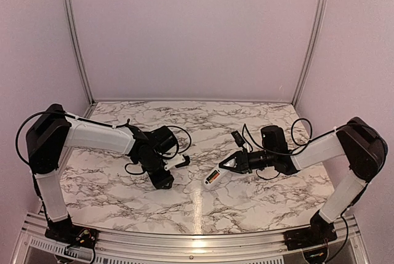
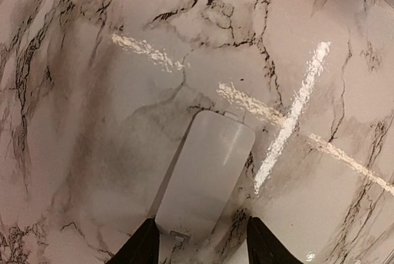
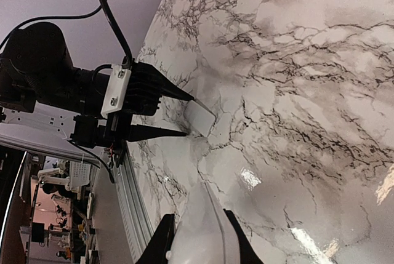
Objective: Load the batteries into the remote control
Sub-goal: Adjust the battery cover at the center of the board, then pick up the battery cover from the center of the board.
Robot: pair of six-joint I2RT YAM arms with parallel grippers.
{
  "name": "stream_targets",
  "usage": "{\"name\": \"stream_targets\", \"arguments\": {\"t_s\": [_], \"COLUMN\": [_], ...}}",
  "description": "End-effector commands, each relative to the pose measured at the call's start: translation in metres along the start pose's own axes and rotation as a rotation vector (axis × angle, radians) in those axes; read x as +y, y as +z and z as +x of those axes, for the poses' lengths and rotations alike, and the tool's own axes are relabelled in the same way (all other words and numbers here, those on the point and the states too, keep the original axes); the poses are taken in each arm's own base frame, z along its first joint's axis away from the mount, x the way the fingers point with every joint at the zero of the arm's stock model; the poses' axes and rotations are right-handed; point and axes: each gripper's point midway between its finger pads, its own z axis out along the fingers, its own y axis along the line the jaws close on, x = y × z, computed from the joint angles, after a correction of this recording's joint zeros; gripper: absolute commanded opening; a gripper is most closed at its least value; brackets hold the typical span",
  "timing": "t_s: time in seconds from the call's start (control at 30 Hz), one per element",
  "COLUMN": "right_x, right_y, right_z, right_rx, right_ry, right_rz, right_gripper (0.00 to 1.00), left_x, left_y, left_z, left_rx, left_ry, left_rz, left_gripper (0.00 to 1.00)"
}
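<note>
Glossy marble-patterned table point(image 1: 203, 122) beneath the remote control point(image 1: 212, 178), plain lilac walls point(image 1: 197, 30) around.

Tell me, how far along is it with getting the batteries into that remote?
Mostly done, it seems: small orange-red cylindrical batteries appear seated in the slim white plastic remote control, though that view is tiny. In hand: the right gripper clasps the remote, while the left gripper, open, straddles a flat white plastic cover plate lying on the marble table. Left: probably fitting that cover.
</note>
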Motion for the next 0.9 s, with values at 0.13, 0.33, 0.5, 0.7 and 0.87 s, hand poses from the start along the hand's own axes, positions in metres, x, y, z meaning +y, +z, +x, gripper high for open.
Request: {"name": "stream_targets", "arguments": {"t_s": [0.13,0.33,0.5,0.7,0.87], "right_x": [0.006,0.004,0.004,0.000,-0.006], "right_y": [-0.003,-0.003,-0.003,-0.002,0.001], "right_z": [-0.014,-0.015,-0.015,-0.014,-0.015], "right_rx": [-0.034,-0.036,-0.033,-0.033,-0.043], "right_ry": [-0.039,-0.032,-0.029,-0.027,-0.020], "right_rz": [-0.007,-0.005,-0.007,0.000,0.007], "right_gripper": [0.00,0.00,0.00,0.00,0.00], "left_x": [-0.007,0.004,0.002,-0.015,-0.023], "left_y": [0.000,0.001,0.011,0.005,0.004], "left_z": [0.003,-0.005,-0.003,-0.004,-0.003], "left_rx": [0.007,-0.018,0.012,-0.019,-0.017], "left_ry": [0.058,0.079,0.109,0.122,0.124], "left_rz": [-0.008,-0.069,-0.050,0.031,0.051], "left_gripper": [0.47,0.49,0.53,0.43,0.35]}}
